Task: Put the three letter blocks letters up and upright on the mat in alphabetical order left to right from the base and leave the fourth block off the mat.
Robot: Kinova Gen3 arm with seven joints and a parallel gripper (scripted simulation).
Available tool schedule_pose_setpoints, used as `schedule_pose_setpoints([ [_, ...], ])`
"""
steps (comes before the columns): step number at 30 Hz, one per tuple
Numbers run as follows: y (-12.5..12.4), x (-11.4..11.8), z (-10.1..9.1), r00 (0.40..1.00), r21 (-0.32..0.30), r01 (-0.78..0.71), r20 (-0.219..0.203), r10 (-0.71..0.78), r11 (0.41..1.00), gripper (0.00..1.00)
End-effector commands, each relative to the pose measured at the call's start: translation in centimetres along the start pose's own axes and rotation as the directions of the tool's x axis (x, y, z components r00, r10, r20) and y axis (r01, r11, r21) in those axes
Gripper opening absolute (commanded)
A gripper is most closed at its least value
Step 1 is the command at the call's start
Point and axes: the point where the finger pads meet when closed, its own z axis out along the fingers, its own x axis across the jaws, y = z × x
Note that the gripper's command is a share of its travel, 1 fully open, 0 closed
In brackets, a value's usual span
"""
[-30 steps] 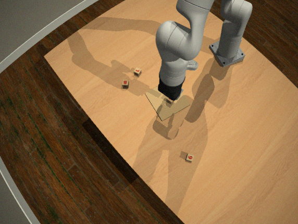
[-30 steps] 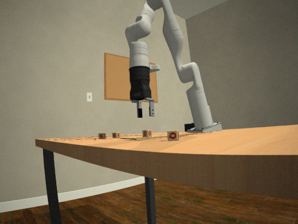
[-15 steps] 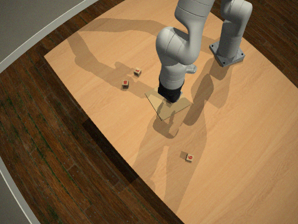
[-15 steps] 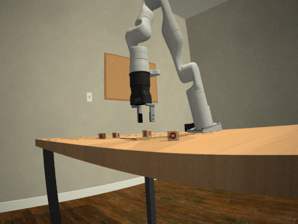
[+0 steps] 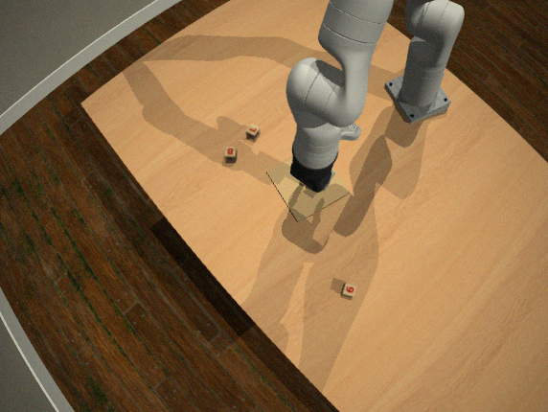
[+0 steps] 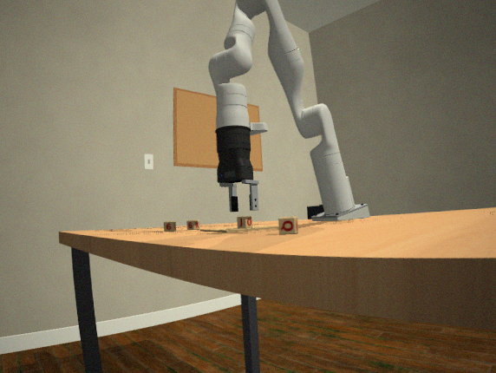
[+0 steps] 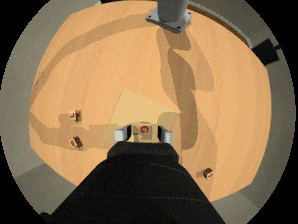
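Observation:
A block with a red G (image 7: 145,129) sits on the thin yellowish mat (image 5: 332,194) (image 7: 132,105); it also shows in the exterior view (image 6: 244,222). My gripper (image 6: 242,210) (image 7: 144,130) is open and empty, pointing down a little above this block, with one finger to each side in the wrist view. Off the mat lie a block with an L-like mark (image 5: 252,131) (image 7: 74,115), a block with a B or 8 (image 5: 230,153) (image 7: 75,143), and, on the other side, a block with a 9 or 6 (image 5: 349,290) (image 7: 208,174). The arm mostly hides the G block in the top view.
The robot's base plate (image 5: 418,112) (image 7: 169,22) stands at the table's far side in the wrist view. The table edge (image 5: 201,254) runs beyond the mat, on the side away from the base. The L-like and B or 8 blocks lie close together.

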Motion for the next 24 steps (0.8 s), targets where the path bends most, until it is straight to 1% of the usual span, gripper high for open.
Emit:
schedule_pose_setpoints([
  [1, -0.06, 0.00, 0.22, 1.000, 0.003, 0.000, 0.000, 0.000, 1.000, 1.00],
  [24, -0.06, 0.01, 0.47, 1.000, 0.003, 0.000, 0.000, 0.000, 1.000, 1.00],
])
